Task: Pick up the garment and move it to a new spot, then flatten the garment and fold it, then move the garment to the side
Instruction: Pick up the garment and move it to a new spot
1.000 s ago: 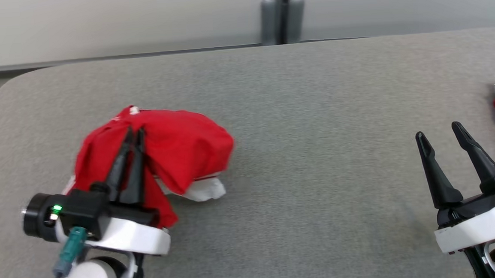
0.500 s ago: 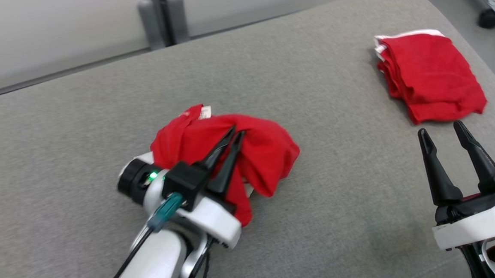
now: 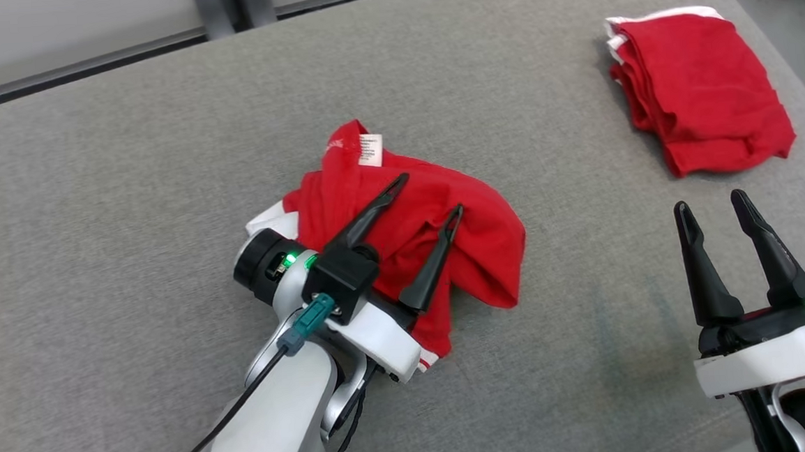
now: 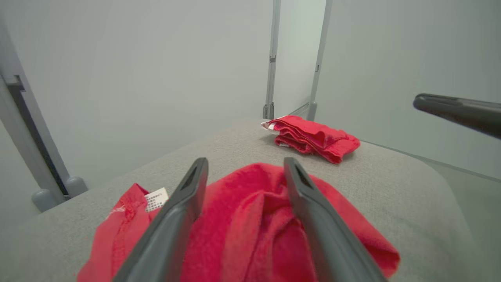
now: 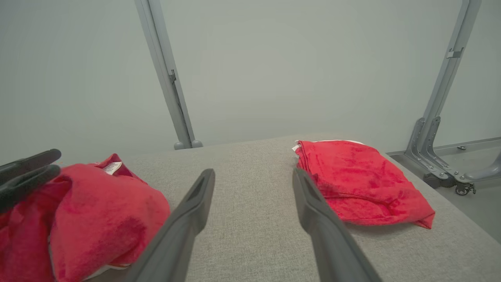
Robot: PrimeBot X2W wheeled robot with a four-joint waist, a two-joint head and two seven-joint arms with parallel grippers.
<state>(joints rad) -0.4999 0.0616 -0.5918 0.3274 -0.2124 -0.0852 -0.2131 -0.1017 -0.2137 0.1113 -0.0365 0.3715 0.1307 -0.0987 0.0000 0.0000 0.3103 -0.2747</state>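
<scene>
The garment (image 3: 477,249) is a crumpled red piece with white trim and a white label, lying in a heap near the middle of the grey padded table (image 3: 128,201). My left gripper (image 3: 430,195) hovers just over it, open, its two dark fingers spread to either side of a raised fold (image 4: 258,211). In the left wrist view the left gripper (image 4: 245,160) holds nothing. My right gripper (image 3: 709,201) stands open at the lower right, apart from the garment (image 5: 105,211). In its own wrist view the right gripper (image 5: 253,172) has only bare table between its fingers.
A second red garment (image 3: 705,89), folded, lies at the table's far right near the rounded edge; the same folded garment (image 5: 352,184) lies just ahead of my right fingers. Grey frame posts (image 5: 168,74) and a caster base (image 5: 450,172) stand beyond the table.
My left gripper, shut on the red garment in both earlier frames, has opened and the garment rests on the table. The head camera has swung, bringing the folded garment into view.
</scene>
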